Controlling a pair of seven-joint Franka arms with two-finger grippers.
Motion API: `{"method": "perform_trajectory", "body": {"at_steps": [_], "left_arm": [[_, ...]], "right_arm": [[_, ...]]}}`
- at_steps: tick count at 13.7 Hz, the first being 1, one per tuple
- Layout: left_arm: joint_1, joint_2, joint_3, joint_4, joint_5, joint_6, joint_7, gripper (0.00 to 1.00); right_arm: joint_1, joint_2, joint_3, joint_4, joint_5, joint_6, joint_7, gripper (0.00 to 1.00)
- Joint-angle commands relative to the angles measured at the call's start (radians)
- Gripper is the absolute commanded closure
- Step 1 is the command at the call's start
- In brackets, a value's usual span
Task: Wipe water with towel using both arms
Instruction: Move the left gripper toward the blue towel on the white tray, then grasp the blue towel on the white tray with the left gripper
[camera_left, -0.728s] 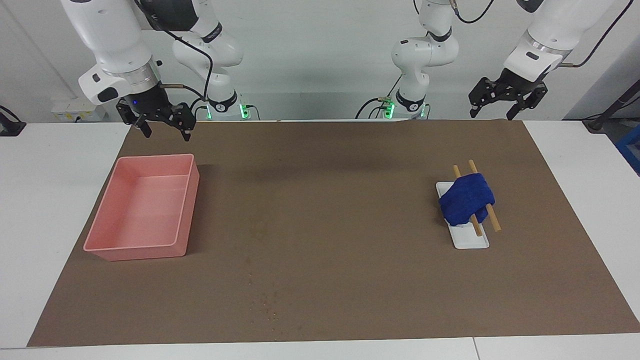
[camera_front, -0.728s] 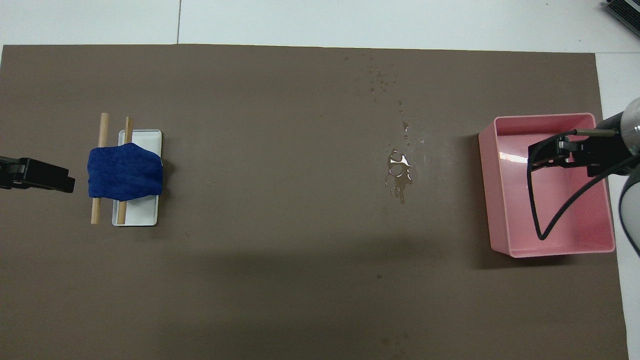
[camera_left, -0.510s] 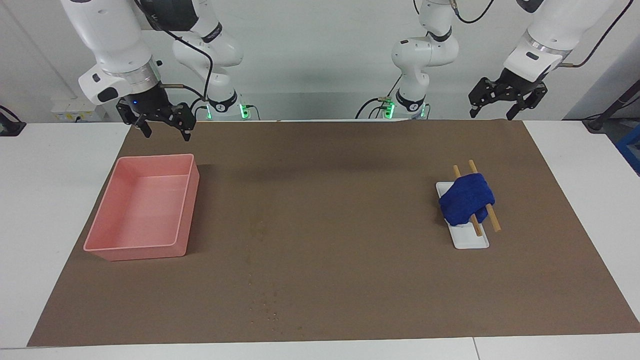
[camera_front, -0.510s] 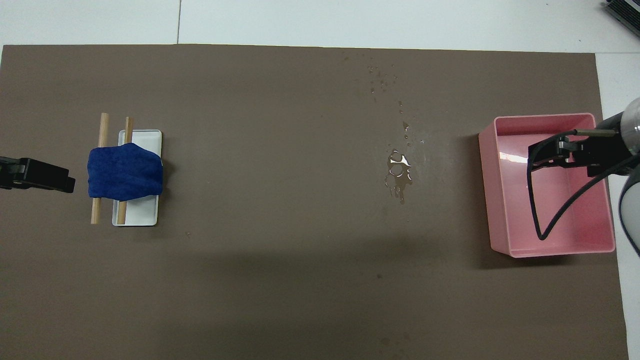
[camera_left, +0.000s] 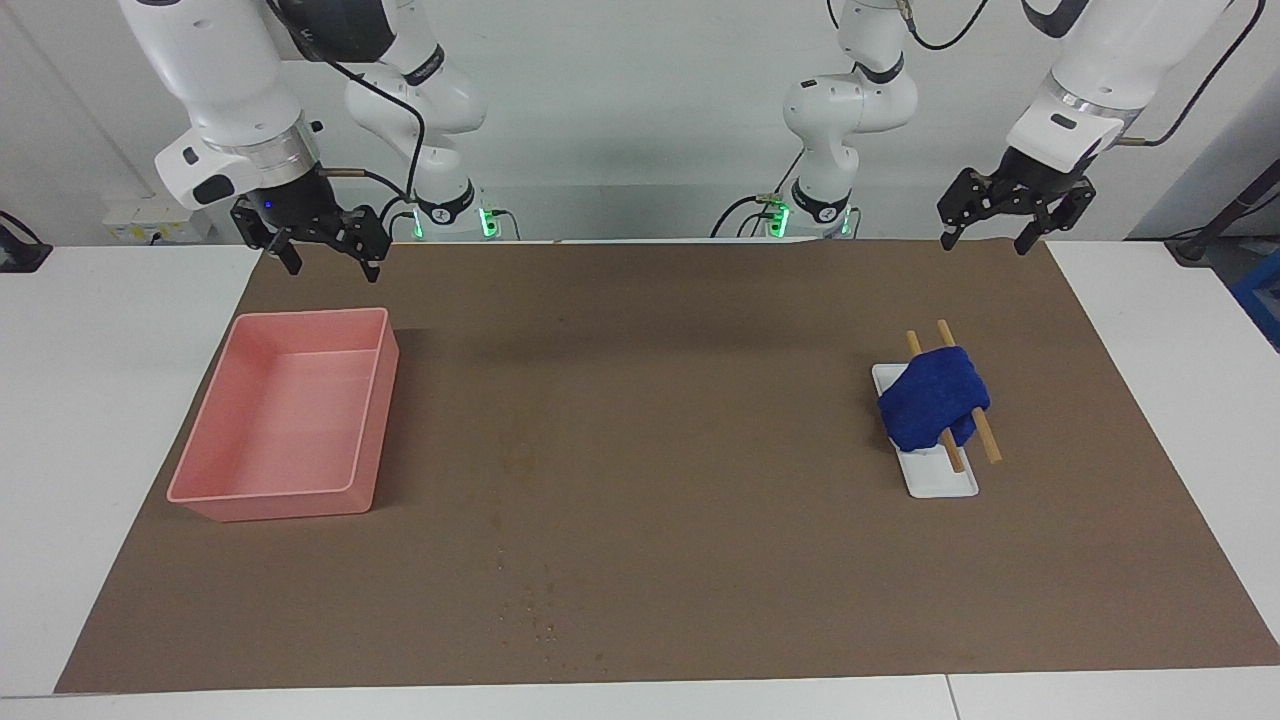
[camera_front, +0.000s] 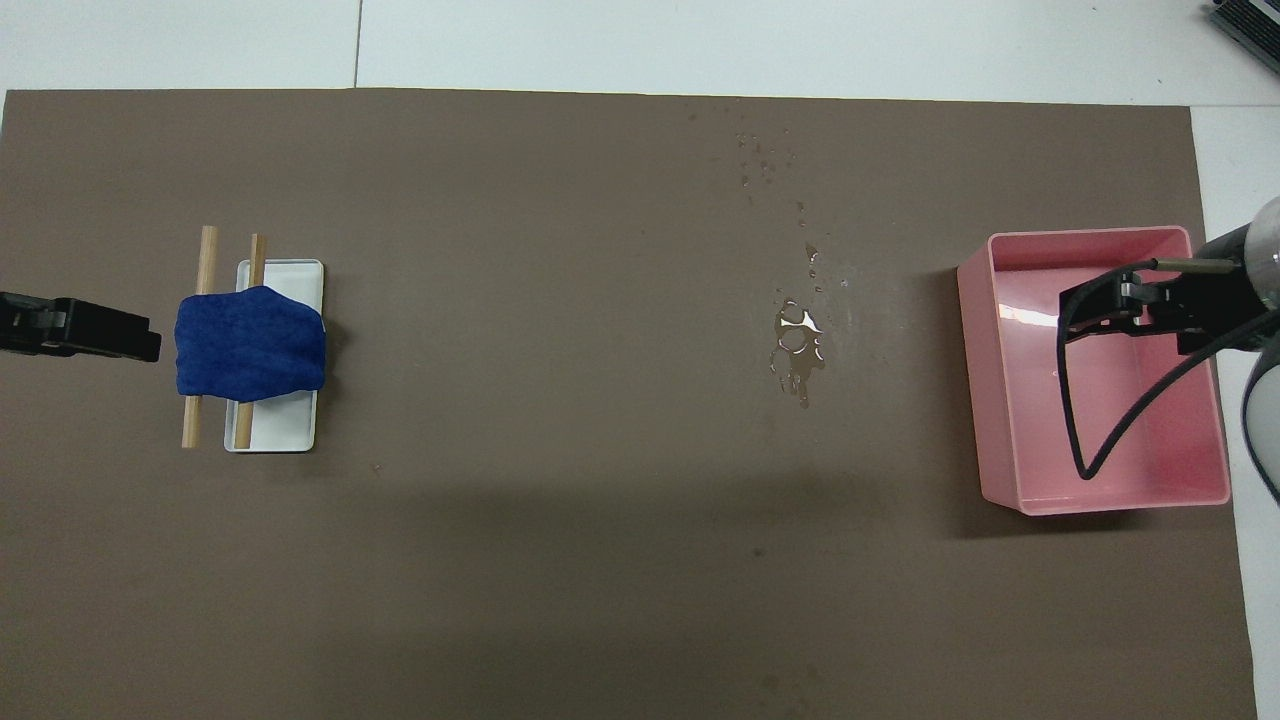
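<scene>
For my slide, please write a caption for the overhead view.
Blue towel draped over two sticks, one on a white tray; spilled water between it and a pink bin.

towel (camera_front: 250, 342) draped over two wooden sticks (camera_front: 204, 300), one on white tray (camera_front: 290, 425) | water puddle (camera_front: 797, 345) mid-mat | pink tray (camera_front: 1010, 400) at right arm's end

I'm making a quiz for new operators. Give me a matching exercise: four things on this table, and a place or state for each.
1. towel
2. water
3. pink tray
4. left gripper

a. pooled on the mat
b. open, empty, raised
c. draped over two sticks
d. at the right arm's end

Pairs: 1-c, 2-a, 3-d, 4-b
</scene>
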Motion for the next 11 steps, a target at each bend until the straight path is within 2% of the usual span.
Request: {"method": "perform_trajectory", "body": {"at_steps": [1, 8, 11], "left_arm": [[-0.001, -0.068, 0.016, -0.214, 0.015, 0.219, -0.016, 0.0], [0.051, 0.005, 0.017, -0.486, 0.015, 0.615, -0.148, 0.0], [0.06, 0.034, 0.018, -0.525, 0.016, 0.693, -0.151, 0.01]], "right_arm": [[-0.011, -0.006, 0.008, 0.011, 0.001, -0.018, -0.019, 0.0], [-0.013, -0.005, 0.018, 0.014, 0.001, -0.02, -0.066, 0.0], [-0.019, -0.006, 0.016, 0.011, 0.001, -0.02, -0.062, 0.0]]}}
